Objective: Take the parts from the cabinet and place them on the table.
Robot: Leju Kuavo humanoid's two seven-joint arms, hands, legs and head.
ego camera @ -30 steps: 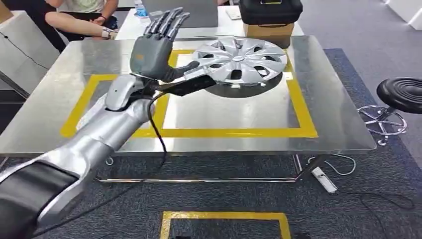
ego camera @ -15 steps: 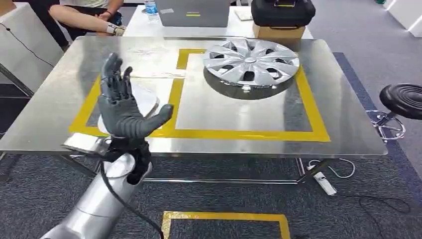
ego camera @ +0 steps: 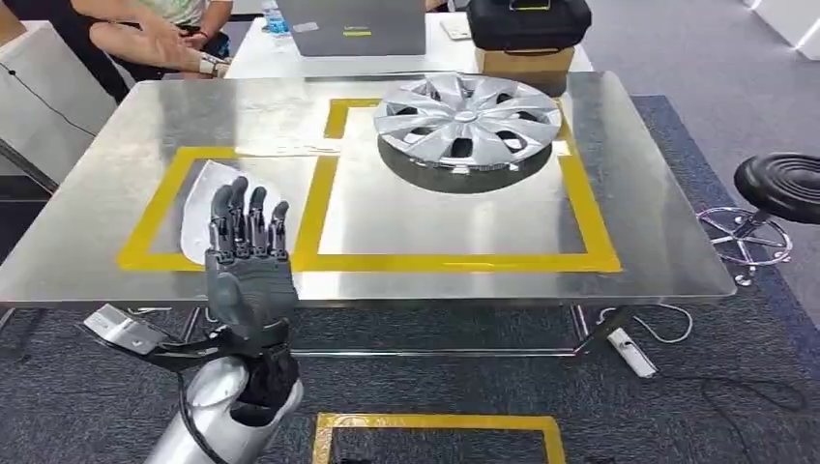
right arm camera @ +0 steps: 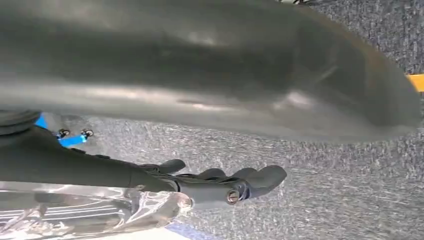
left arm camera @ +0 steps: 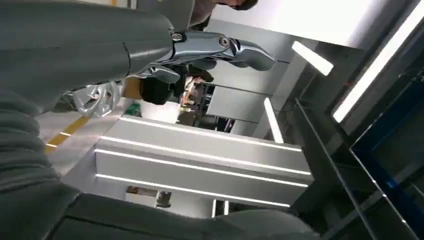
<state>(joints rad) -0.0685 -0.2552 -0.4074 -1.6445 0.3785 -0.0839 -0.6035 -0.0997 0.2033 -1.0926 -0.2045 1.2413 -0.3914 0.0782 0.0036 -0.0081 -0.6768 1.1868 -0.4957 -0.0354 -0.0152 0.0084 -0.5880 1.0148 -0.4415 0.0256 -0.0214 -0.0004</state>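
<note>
Hubcap (ego camera: 467,121) lies flat on the table (ego camera: 435,208), at the far end of the yellow tape rectangle (ego camera: 454,258). A white sheet (ego camera: 198,217) lies left of that rectangle. Left hand (ego camera: 248,269) is raised before the table's near edge, fingers straight, holding nothing. Right hand (right arm camera: 220,182) hangs over carpet, fingers loosely extended, beside a clear plastic piece (right arm camera: 90,212); I cannot tell if it grips it.

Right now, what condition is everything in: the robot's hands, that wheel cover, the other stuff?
Left hand: raised, fingers straight, holding nothing.
Right hand: beside a clear plastic piece.
Wheel cover: lying face up on the table.
White part: flat on the table.
Stool: unoccupied.
</note>
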